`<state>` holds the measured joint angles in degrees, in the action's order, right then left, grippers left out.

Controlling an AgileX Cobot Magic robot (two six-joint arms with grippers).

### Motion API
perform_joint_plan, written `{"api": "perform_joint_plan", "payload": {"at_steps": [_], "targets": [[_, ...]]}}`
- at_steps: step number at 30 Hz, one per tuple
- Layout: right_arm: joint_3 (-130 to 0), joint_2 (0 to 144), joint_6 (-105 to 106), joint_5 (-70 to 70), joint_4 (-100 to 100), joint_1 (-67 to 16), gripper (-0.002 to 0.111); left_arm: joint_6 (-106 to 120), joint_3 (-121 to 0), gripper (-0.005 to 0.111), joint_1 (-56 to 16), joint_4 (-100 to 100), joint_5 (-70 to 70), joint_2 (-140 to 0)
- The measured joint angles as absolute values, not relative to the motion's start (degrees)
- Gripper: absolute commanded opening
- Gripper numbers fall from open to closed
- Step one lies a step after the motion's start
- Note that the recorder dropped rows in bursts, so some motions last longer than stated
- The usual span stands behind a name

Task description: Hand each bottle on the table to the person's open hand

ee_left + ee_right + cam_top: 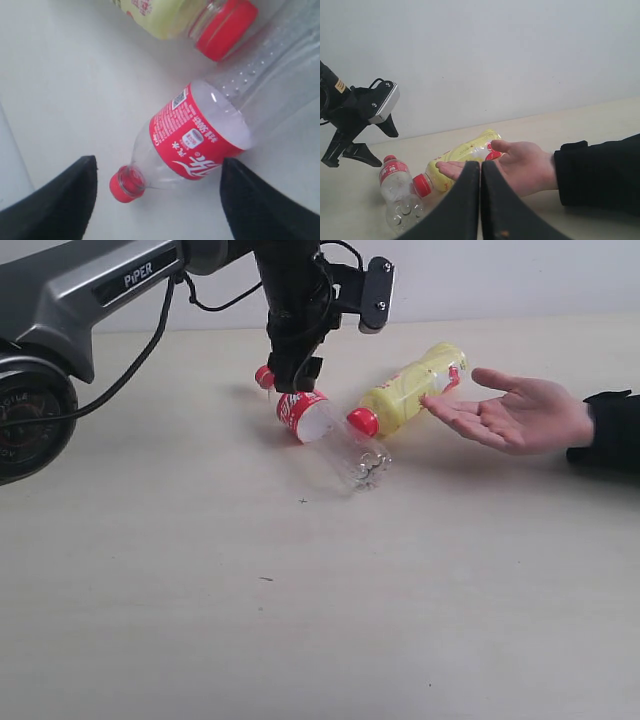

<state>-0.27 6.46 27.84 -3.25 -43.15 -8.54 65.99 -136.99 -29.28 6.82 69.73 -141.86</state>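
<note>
The clear bottle [325, 435] with red label and cap lies on its side on the table [300, 620]. My left gripper [296, 380] hovers open just above its neck; in the left wrist view the open gripper [160, 167] straddles the bottle [200, 135] without touching it. The yellow bottle [410, 390] lies beside it, the middle of its near side by the fingertips of the person's open hand [520, 415]. My right gripper [480, 166] is shut and empty, with the hand [525, 167] and yellow bottle [465, 152] beyond it. The two white-labelled bottles are out of view.
The left arm's base [35, 410] and cable sit at the table's left end. The person's black sleeve [610, 430] comes in from the right edge. A pale wall [495, 60] rises behind the table.
</note>
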Motion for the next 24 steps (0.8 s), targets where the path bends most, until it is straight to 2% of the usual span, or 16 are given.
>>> {"api": "perform_joint_plan", "payload": {"at_steps": [16,24], "targets": [[-0.3,6.5,27.8,-3.3,-43.2,-8.5,0.001,67.1,-131.4,0.067,-29.4,18.3,70.1,-141.9],[-0.3,6.5,27.8,-3.3,-43.2,-8.5,0.001,58.5,-131.1,0.067,-29.8,24.4,70.1,-141.5]]}}
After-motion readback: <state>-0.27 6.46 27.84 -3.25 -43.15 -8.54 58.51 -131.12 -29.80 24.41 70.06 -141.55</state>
